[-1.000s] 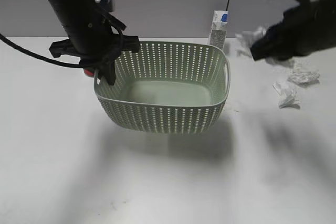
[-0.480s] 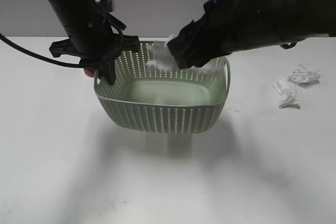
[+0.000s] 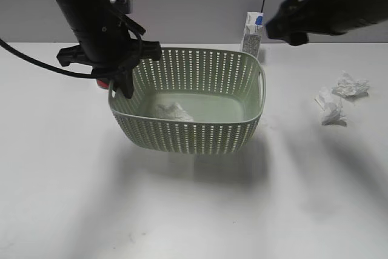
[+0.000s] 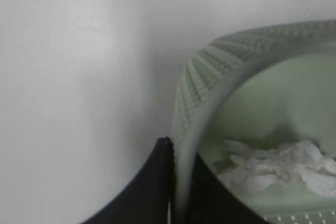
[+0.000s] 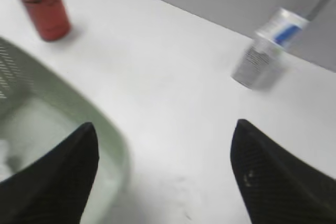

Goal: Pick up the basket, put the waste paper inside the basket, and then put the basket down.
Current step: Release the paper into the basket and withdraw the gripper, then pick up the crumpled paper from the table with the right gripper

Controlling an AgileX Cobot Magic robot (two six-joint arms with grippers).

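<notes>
Basket [image 3: 191, 104], held clear of mid-tabletop [image 3: 54, 180] by left end effector [image 3: 118, 77] clamped on its left rim, now holds one waste paper wad [image 3: 173, 112] just dropped by the right end effector [image 5: 163, 177], since withdrawn, spread empty; two wads [image 3: 339, 98] remain near right edge.

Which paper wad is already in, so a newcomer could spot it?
Find the green basket the left pincer holds by its rim. The wad lies on its floor near the front left corner. It is the only one inside; the other wads lie on the table at right.
</notes>
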